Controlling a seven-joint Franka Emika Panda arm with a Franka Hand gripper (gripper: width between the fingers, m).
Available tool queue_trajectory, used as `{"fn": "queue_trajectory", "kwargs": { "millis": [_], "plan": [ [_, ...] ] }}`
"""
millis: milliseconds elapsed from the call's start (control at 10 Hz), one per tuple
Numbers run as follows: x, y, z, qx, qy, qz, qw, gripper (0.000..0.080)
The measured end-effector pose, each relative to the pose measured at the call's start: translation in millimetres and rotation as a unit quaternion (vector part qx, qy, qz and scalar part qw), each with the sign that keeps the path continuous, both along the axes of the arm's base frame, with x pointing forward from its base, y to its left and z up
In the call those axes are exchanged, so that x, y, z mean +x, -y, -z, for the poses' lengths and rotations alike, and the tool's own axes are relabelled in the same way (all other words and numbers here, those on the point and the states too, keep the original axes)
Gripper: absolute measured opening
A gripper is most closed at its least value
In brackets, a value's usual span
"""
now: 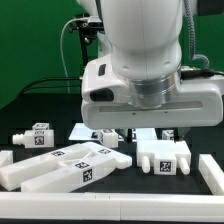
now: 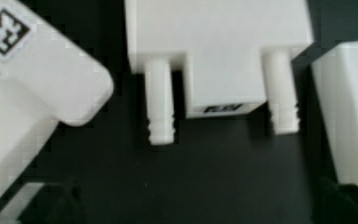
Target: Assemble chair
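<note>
Hovering above pegged chair piece [image 2: 215, 60], claw [image 1: 118, 128] released, long bars [image 1: 65, 165] lying nearby

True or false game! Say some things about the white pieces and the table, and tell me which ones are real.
The table is black. True.
The pegged piece has two pegs sticking out. True.
The long bars are red. False: they are white.
The small block is stuck onto the long bars. False: it lies apart from them.
The backdrop is green. True.
</note>
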State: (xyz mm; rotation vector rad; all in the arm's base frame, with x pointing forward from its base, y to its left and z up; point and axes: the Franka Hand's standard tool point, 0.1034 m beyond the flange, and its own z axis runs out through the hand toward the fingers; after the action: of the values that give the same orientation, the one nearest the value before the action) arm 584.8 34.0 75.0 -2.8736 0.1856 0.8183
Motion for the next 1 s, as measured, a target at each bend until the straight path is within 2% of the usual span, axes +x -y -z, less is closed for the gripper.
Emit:
{"fn": "queue_trajectory", "kwargs": {
  "millis": [100, 200, 300, 400, 500, 800, 1000],
  "plan": [
    [-9.7, 0.6, 1.6, 0.007, -0.046, -0.004, 0.999, 0.0649],
    [-8.1, 1.4, 5.7, 0.010, -0.068, -0.007, 0.998, 0.0649],
    [-15.2, 6.2, 12.8, 0.015, -0.115, -0.010, 0.993, 0.0649],
    [-12.6, 11.7, 27.4, 0.017, -0.137, -0.010, 0.990, 0.0649],
    [-12.3, 14.9, 35.8, 0.019, -0.146, -0.009, 0.989, 0.0649],
    [-11.7, 14.5, 37.2, 0.019, -0.144, -0.009, 0.989, 0.0649],
    [-22.5, 15.0, 54.6, 0.009, -0.175, 0.009, 0.985, 0.0649]
  ]
}}
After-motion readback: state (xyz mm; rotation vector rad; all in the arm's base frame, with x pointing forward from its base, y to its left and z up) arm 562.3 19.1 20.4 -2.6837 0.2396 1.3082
